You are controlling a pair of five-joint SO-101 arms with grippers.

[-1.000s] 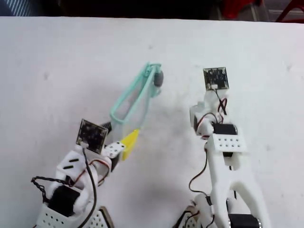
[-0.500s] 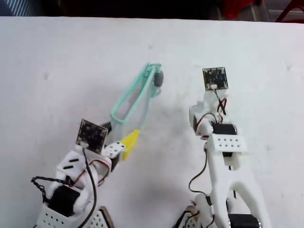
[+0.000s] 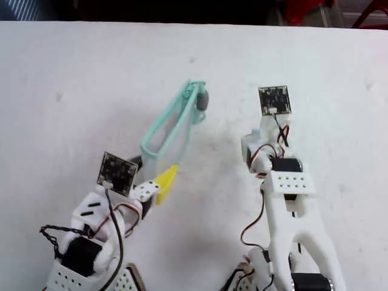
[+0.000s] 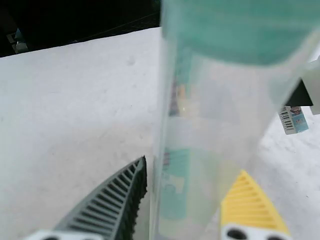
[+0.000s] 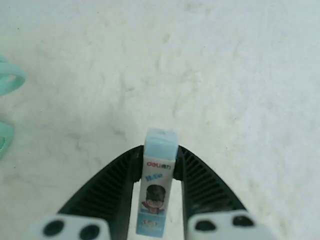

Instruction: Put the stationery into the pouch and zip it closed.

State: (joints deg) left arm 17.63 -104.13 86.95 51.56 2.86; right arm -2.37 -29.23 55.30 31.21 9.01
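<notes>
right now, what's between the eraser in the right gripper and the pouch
Just bare table; the high view shows white surface between the pouch and the right gripper with its eraser.

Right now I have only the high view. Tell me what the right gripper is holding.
Observer: The right gripper is shut on a small pale-blue eraser in a printed paper sleeve.
Operator: Check the left gripper's hold on the clear plastic pouch with mint-green trim.
Observer: Its grey and yellow fingers clamp the pouch's clear wall between them.
Operator: Report the contents.
Observer: Coloured stationery shows through the wall; which pieces, I cannot tell.
</notes>
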